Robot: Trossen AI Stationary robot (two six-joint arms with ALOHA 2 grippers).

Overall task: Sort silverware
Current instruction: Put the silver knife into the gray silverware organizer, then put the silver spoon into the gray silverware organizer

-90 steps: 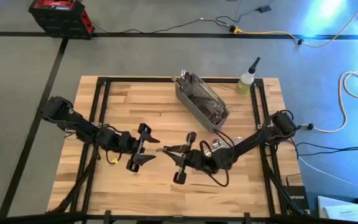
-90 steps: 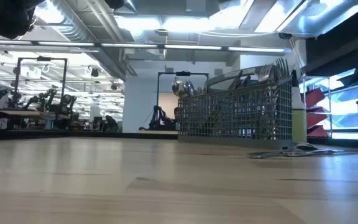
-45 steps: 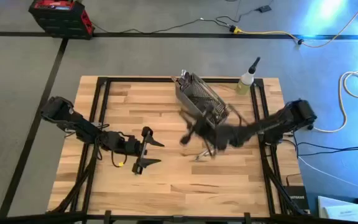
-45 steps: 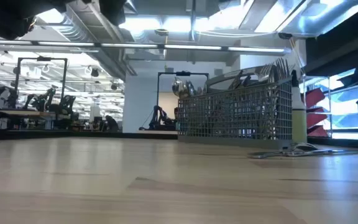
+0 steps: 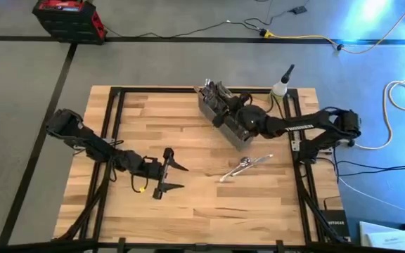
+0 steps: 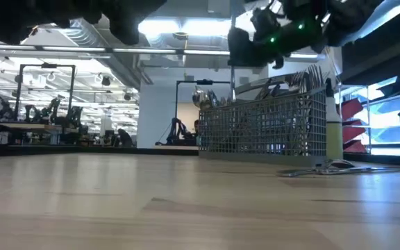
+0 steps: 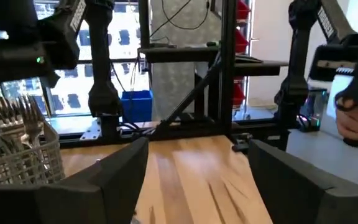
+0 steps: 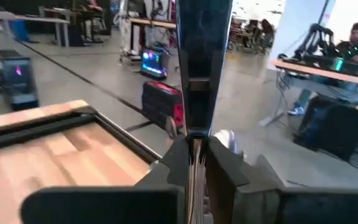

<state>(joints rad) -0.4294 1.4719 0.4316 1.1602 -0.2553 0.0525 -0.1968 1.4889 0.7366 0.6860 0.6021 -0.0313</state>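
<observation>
My right gripper hangs over the mesh basket at the table's far side, fingers pinched on a thin piece of silverware — the wrist view shows its edge between them. This looks like the drop-off step; next I need the correct compartment beneath me before letting go. Loose pieces wait nearby on the table. My left gripper idles open — empty.

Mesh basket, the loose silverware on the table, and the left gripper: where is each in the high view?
mesh basket [image 5: 245, 138]: high view, on its near end wall.
loose silverware [image 5: 245, 165]: high view, middle of the pieces lying on the wood.
left gripper [image 5: 180, 177]: high view, midway between its two spread fingertips.
</observation>
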